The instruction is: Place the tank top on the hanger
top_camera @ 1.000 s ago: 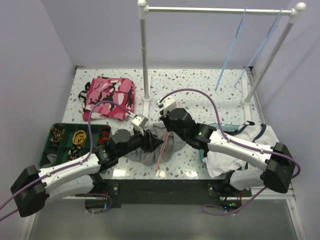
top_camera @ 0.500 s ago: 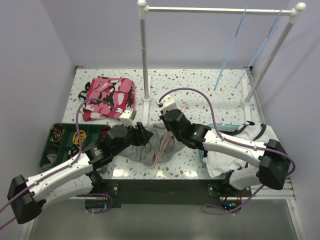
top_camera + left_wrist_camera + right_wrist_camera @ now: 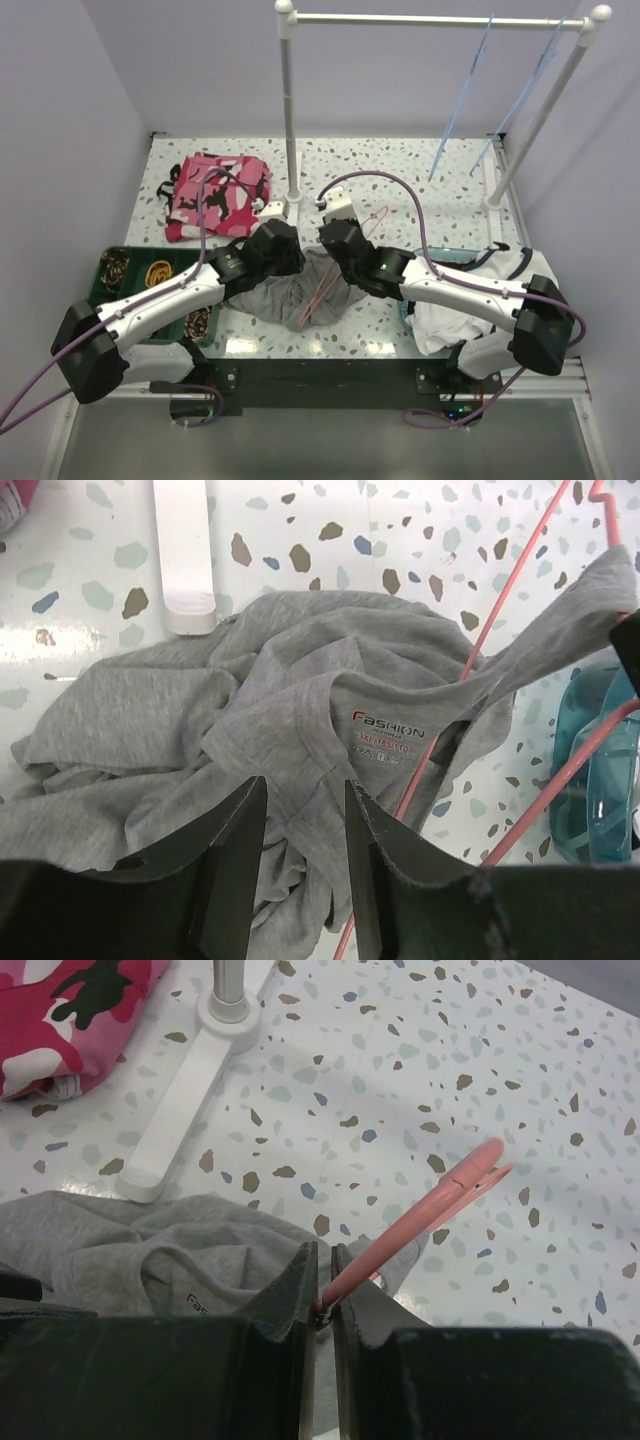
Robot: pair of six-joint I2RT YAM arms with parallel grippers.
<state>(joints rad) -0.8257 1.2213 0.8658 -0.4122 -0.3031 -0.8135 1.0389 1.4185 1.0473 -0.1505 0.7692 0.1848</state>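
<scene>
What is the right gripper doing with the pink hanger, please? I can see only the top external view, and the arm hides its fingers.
Observer: In the right wrist view the right gripper is shut on the pink hanger, with the wire pinched between its fingertips.
Operator: Thank you. Has the left gripper got hold of the tank top?
Observer: No. The left wrist view shows the left gripper open, with the grey tank top showing between its fingers.
Operator: Can you see the neckline there?
Observer: Yes. A printed neck label reading "Fashion" faces the camera just beyond the fingertips.
</scene>
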